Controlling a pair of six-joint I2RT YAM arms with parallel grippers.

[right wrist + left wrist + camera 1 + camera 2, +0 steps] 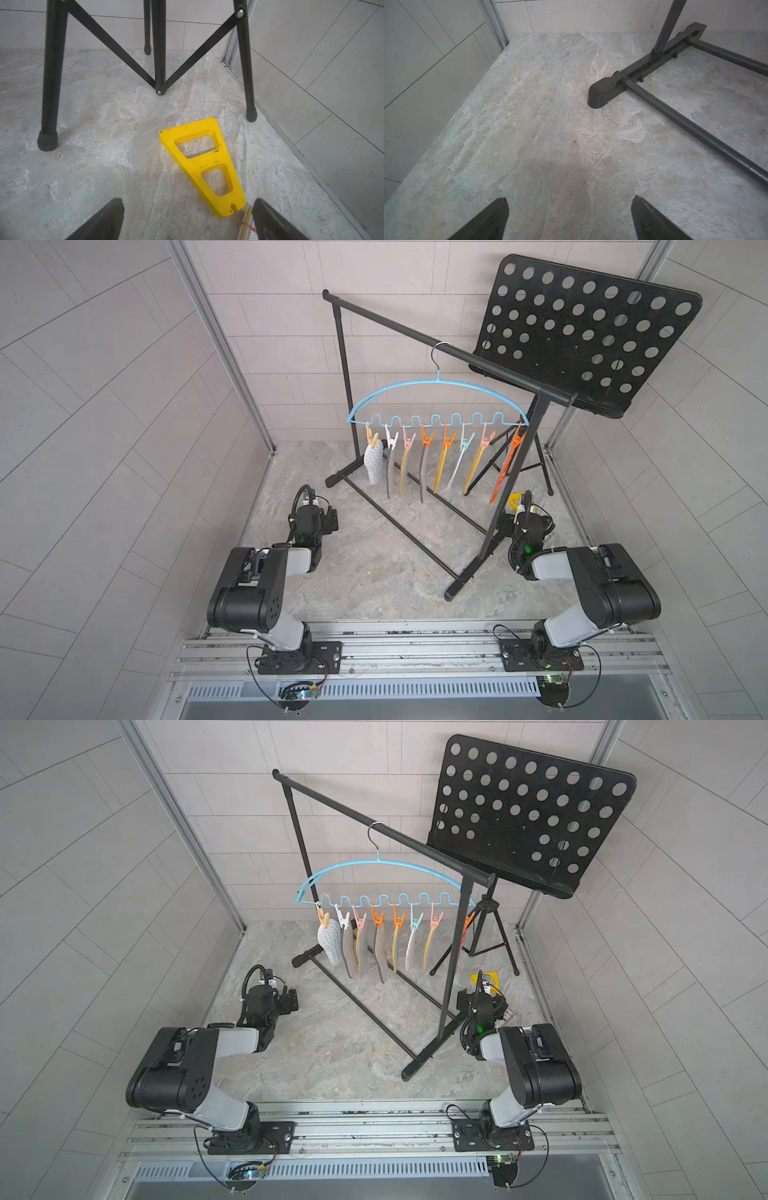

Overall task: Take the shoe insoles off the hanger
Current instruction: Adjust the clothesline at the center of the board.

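A: In both top views your hanger (436, 385) hangs by its silver hook from the top bar of the black garment rack (395, 323). That puts it at about twelve o'clock from the middle of the worktop (374, 572).

B: The shoe insoles (379, 952) dangle in a row beneath its wavy bar, each pinched at its upper end by one of the small coloured clips (427, 440). You have the speckled insole (372, 466) at the nine o'clock end of the row and the red-orange mesh insole (505, 470) at the three o'clock end.

A: A black perforated music stand (552, 348) stands at about one o'clock, behind the rack. Your left arm (249, 589) sits low toward eight o'clock and your right arm (602, 585) toward four o'clock. Both are well apart from the insoles.

B: In the left wrist view your left gripper (569, 198) is spread wide, with only bare worktop between its fingers. The rack's foot (604, 93) rests on the worktop ahead of it, not touching it.

A: In the right wrist view your right gripper (188, 199) is spread wide too, gripping nothing. A flat yellow wedge (207, 161) with two cut-outs lies on the worktop just ahead, its narrow end near one finger. The music stand's tripod legs stand beyond it.
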